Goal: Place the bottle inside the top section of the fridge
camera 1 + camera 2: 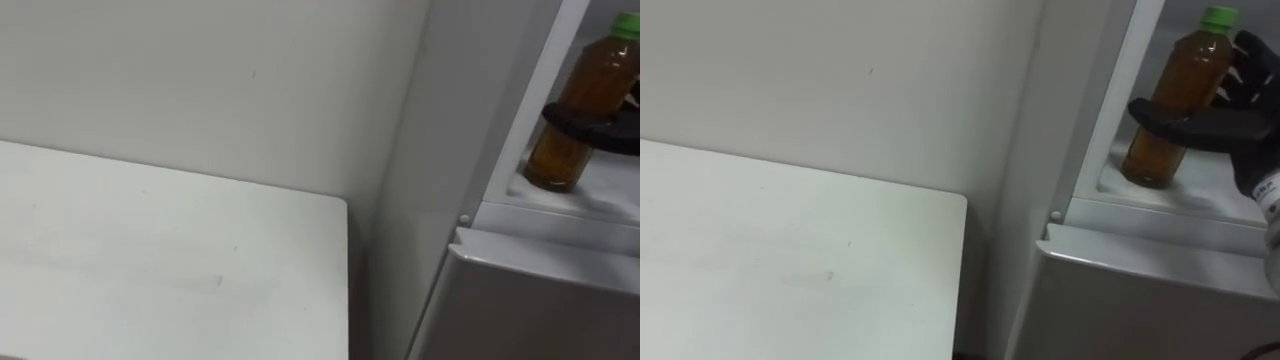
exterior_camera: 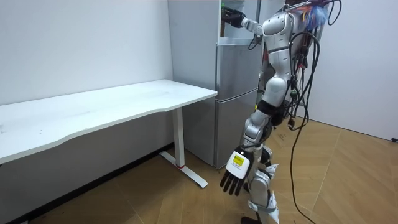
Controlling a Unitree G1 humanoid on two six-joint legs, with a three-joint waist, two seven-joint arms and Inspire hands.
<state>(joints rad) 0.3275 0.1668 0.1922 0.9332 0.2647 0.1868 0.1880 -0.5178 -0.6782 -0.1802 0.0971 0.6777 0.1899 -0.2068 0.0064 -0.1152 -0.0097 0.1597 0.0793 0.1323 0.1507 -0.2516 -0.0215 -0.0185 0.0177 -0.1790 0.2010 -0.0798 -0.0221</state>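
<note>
The bottle (image 1: 1175,90) is stood in the fridge's (image 1: 1140,300) upper compartment, between the right hand's (image 1: 1245,130) open fingers (image 1: 1155,115). A white surface (image 1: 790,260) is set beside the fridge; the left hand (image 2: 235,177) is hung low before it, fingers apart.
</note>
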